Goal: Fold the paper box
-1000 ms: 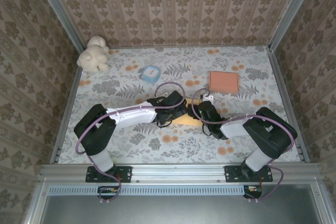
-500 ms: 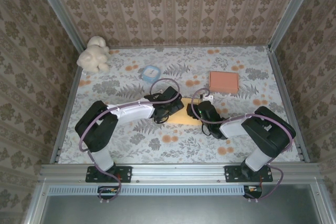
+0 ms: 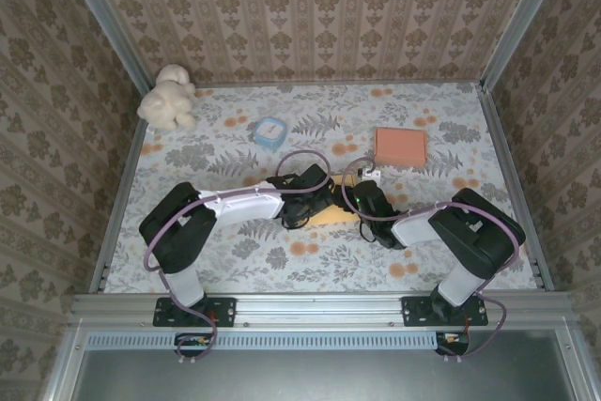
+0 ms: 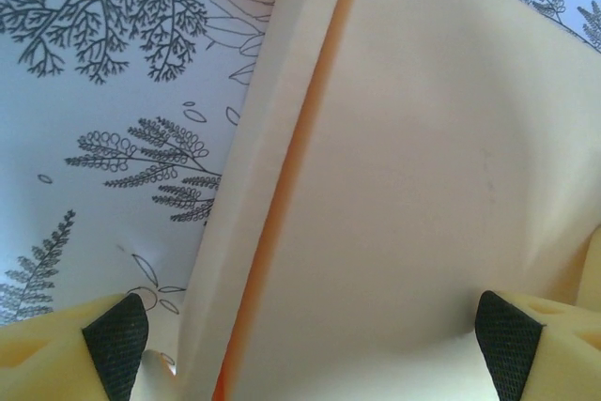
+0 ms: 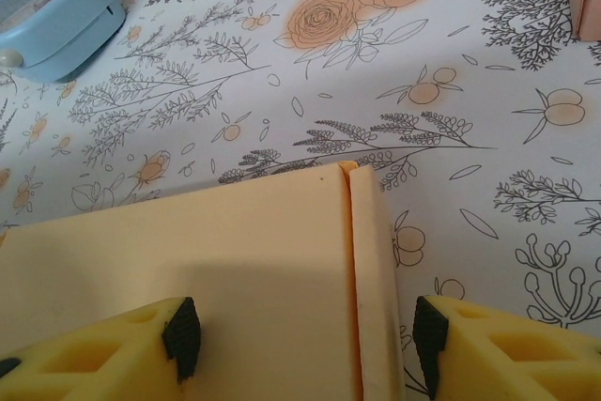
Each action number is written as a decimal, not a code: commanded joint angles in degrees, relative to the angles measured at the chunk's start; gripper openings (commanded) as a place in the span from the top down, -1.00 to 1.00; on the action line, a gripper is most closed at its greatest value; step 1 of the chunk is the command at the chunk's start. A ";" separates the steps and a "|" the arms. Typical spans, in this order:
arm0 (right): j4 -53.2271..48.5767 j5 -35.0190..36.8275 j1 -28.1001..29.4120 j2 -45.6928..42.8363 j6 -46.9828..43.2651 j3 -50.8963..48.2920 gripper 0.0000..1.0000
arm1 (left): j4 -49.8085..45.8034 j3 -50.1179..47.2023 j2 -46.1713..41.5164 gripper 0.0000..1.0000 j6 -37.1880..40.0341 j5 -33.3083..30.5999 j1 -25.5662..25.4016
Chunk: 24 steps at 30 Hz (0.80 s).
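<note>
The paper box (image 3: pixel 331 217) stands on the table (image 3: pixel 235 138) with its lid folded over but not fully closed; your left gripper (image 4: pixel 312 345) and right gripper (image 5: pixel 304 340) stand open astride it; finish closing the lid.

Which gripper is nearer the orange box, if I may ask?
Right: the right gripper sits just near-left of the orange box; the left gripper is farther left.

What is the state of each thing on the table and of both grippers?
paper box, walls up, lid folded over, not fully closed
left gripper, open, low over the box
right gripper, open, low over the box edge
blue container, untouched, lid state unclear
orange pad, lying flat, untouched
plush toy, resting in far left corner
</note>
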 commanded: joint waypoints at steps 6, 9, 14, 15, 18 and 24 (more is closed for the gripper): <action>-3.83 -2.74 0.27 3.61 2.64 -1.91 -0.26 | -2.07 1.18 -1.32 -0.88 -4.55 -1.41 -1.08; -2.85 -3.85 0.38 4.14 3.24 -2.40 -0.25 | -2.08 1.72 -0.74 -0.87 -4.31 -2.44 -0.34; 0.68 -8.05 0.55 1.30 5.81 -5.26 -0.23 | -1.92 2.95 1.45 -0.86 -2.98 -1.50 1.75; 0.71 -8.77 0.62 0.55 6.45 -5.60 -0.22 | -1.55 2.95 1.88 -0.85 -2.96 -0.80 2.06; 2.29 -10.43 1.71 -1.06 7.99 -6.77 -0.21 | -0.97 3.68 2.99 -0.84 -2.77 0.01 2.18; 4.50 -10.19 4.61 -4.00 10.20 -8.42 -0.19 | -1.44 5.50 3.20 -0.84 -0.69 -1.71 2.68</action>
